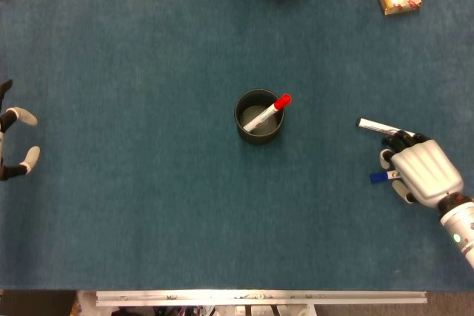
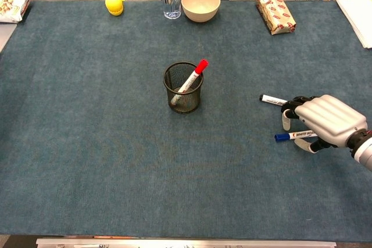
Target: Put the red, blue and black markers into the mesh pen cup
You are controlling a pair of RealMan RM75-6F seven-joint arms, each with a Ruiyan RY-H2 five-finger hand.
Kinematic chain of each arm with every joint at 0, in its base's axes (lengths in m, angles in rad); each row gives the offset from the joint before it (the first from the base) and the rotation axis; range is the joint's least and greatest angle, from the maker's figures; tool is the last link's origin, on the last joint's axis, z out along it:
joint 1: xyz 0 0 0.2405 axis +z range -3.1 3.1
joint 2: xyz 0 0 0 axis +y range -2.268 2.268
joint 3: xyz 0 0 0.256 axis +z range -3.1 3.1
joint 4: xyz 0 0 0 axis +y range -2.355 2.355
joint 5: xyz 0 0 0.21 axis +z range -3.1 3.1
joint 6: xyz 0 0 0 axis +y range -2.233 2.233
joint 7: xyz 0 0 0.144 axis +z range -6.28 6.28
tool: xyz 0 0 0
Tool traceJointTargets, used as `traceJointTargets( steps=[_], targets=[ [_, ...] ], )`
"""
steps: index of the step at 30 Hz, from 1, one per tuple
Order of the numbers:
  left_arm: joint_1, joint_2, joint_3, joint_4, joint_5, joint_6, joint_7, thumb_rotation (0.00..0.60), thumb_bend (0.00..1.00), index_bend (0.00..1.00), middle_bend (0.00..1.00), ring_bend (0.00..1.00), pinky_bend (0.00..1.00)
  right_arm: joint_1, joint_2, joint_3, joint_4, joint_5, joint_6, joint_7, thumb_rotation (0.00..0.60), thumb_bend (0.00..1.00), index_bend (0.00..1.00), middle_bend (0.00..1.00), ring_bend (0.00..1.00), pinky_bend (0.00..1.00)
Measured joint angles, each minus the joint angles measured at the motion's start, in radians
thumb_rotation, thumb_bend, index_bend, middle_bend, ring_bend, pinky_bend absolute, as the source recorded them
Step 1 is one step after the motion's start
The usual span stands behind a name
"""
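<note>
Right hand over the blue marker, grasp unclear

Its fingers arch over both loose markers at right of frame; contact is hidden. The red marker leans in the cup mid-frame, the black marker lies just above. Light, stiff, likely slippery: pinch mid-barrel. Left hand idles empty, fingers spread, far left

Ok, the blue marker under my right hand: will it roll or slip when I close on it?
The blue marker looks like a round, smooth, stiff barrel lying flat on the blue cloth, so a sideways nudge would probably roll it, though the cloth may damp that. It seems light, so the fingers of the right hand could flick it. The black marker lies close; it might get bumped.
</note>
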Motion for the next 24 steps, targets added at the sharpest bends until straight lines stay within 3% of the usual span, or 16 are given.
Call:
traceJointTargets(
  steps=[24],
  targets=[
    [0.013, 0.001, -0.005, 0.005, 0.012, -0.005, -0.016, 0.600, 0.29, 0.40, 0.06, 0.01, 0.00, 0.004, -0.024, -0.007, 0.025, -0.022, 0.011, -0.029, 0.600, 0.33, 0.51, 0.25, 0.19, 0.30]
  ],
)
